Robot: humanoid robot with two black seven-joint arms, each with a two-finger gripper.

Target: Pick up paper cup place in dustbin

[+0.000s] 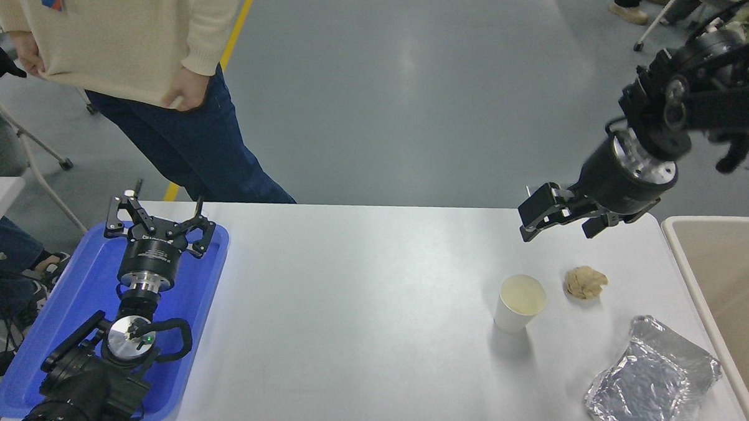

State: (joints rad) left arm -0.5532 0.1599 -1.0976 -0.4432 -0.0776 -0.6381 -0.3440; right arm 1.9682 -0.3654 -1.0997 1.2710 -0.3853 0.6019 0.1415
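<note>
The paper cup (519,302) stands upright near the table's (365,310) right edge, long axis vertical and mouth up, while the right gripper (555,218) hangs spread and empty over the far edge, the dustbin (719,273) past the right edge.
</note>
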